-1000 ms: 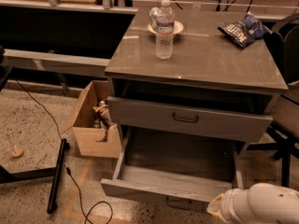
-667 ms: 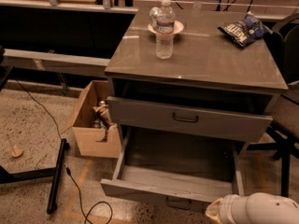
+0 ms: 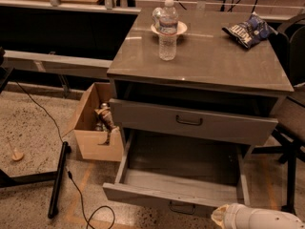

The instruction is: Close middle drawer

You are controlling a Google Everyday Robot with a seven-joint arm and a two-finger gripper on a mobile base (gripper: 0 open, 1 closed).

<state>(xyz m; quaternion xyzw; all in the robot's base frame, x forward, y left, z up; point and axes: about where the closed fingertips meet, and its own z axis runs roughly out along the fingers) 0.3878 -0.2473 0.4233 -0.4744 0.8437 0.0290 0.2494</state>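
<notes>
The middle drawer [image 3: 157, 195] is pulled far out of the grey cabinet [image 3: 200, 61]. It is wide and deep, looks empty inside, and has a low front panel with a small dark wire handle [image 3: 181, 208] at its centre. Above it, the drawer with the taller front panel [image 3: 190, 123] stands slightly out. Only a white arm segment [image 3: 259, 218] with a tan end shows in the bottom right corner, just right of the middle drawer's front. The gripper itself is that tan end.
A water bottle [image 3: 167, 30], a small plate [image 3: 168, 28] and a blue snack bag [image 3: 248, 30] sit on the cabinet top. An open cardboard box [image 3: 95, 128] stands on the floor to the left, with a black bar [image 3: 58, 179] and cable. A chair [image 3: 290, 128] is at the right.
The white arm segment has sunk a little lower toward the bottom edge. The drawers have not moved.
</notes>
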